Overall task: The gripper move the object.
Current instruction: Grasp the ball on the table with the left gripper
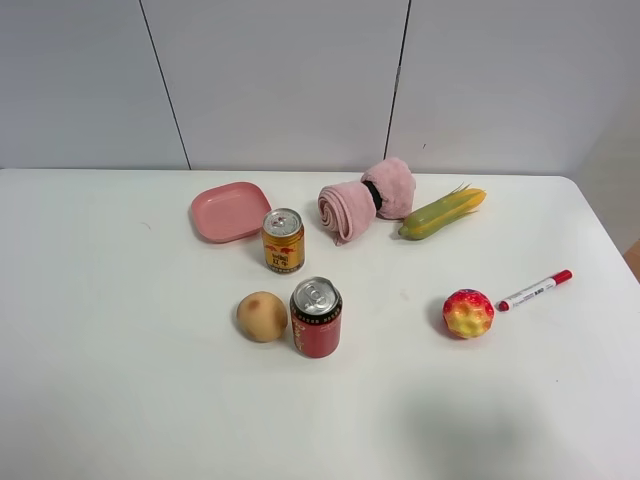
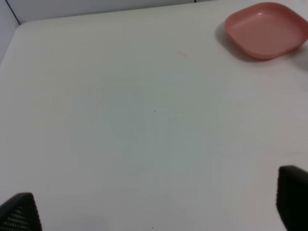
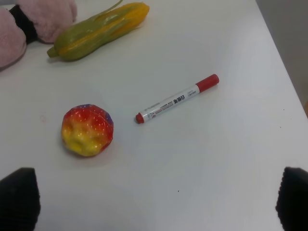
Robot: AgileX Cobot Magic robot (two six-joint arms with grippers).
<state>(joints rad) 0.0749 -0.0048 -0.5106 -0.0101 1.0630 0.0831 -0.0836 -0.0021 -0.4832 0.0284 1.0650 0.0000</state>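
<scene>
On the left side of the table (image 1: 120, 400), the left gripper (image 2: 155, 204) hangs wide open over plain white surface. Further right, the bumpy red-and-yellow ball (image 1: 468, 313), round with no long axis, sits near a smooth marker (image 1: 535, 291); the right gripper (image 3: 156, 199), jaws likewise spread, is nearer, ball ahead, off-centre

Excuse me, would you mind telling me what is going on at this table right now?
Nothing is being handled yet. The right gripper is open above the table, with the bumpy fruit lying ahead of it, untouched, beside a marker but apart from it. The left gripper is also open, over bare table with an empty plate farther off. Neither arm shows in the high view.
</scene>
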